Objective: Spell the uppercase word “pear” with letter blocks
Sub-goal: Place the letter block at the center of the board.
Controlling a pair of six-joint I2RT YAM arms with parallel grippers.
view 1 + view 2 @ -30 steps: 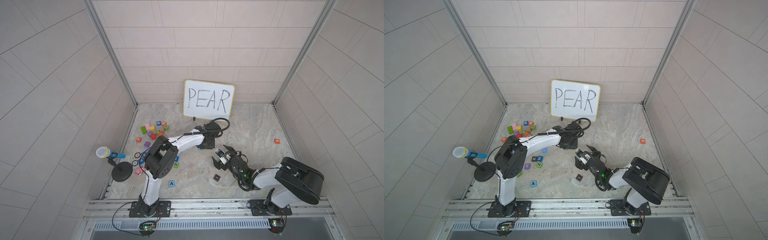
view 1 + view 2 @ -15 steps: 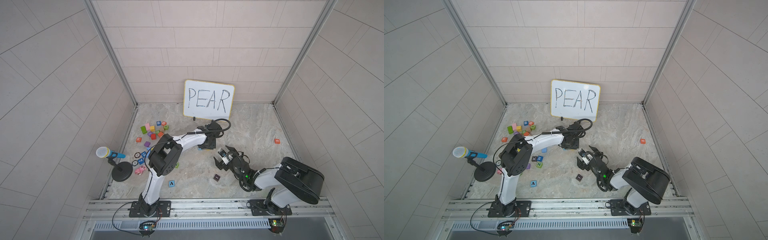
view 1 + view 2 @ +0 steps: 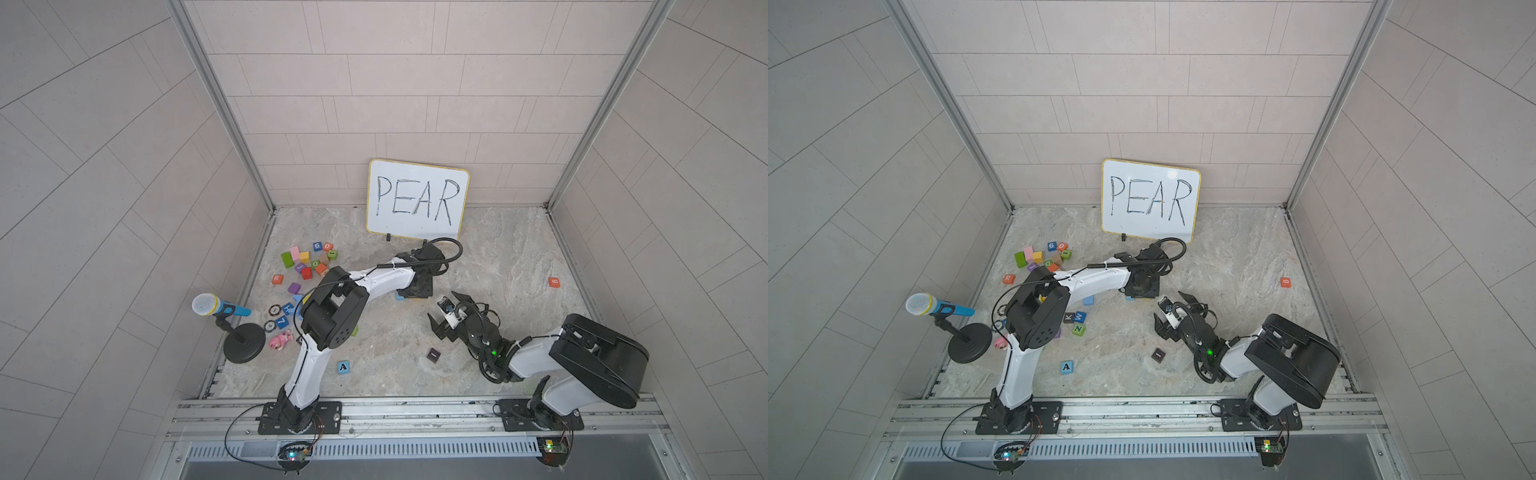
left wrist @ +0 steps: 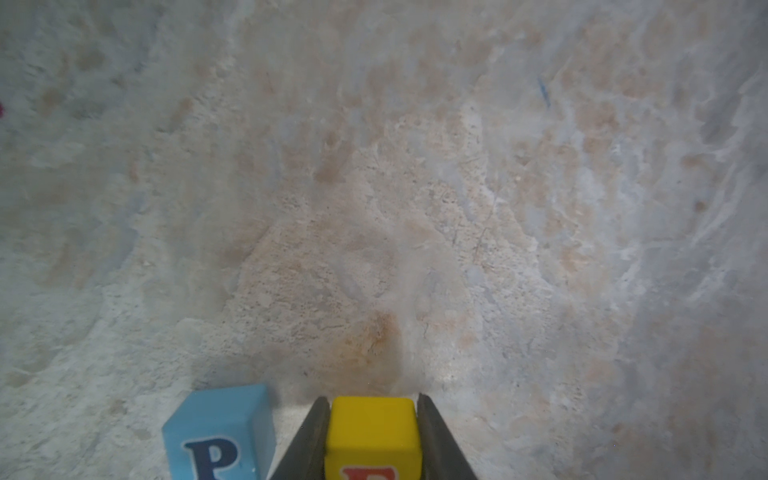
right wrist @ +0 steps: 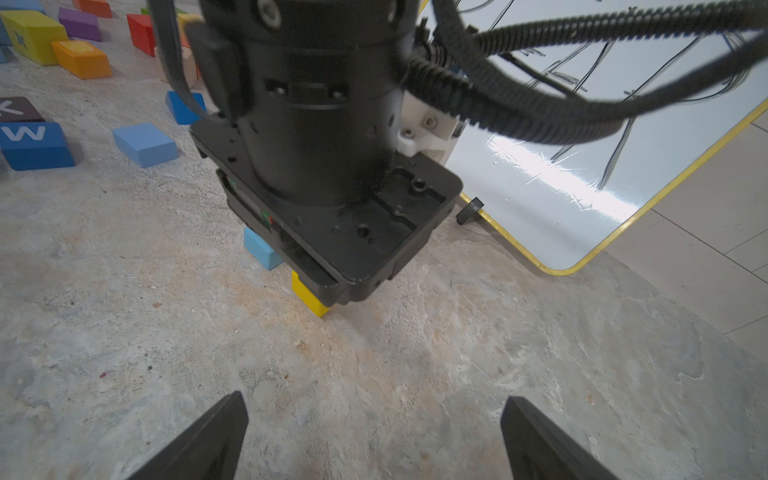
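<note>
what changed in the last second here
The left arm's elbow swung a little toward the whiteboard. The left gripper barely moved and stayed shut on the yellow E block beside the P block. Nothing was picked up or released. The right gripper stayed open and edged a little to the right, and the A block and R block did not move.

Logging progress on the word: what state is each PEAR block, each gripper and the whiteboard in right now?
left gripper: shut on the yellow E block.
yellow E block: gripped, low at the table, a small gap from the P.
light blue P block: free, resting on the table.
blue A block: loose, A facing up.
orange R block: loose, R facing up.
right gripper: open, empty.
whiteboard: upright, reads PEAR.
</note>
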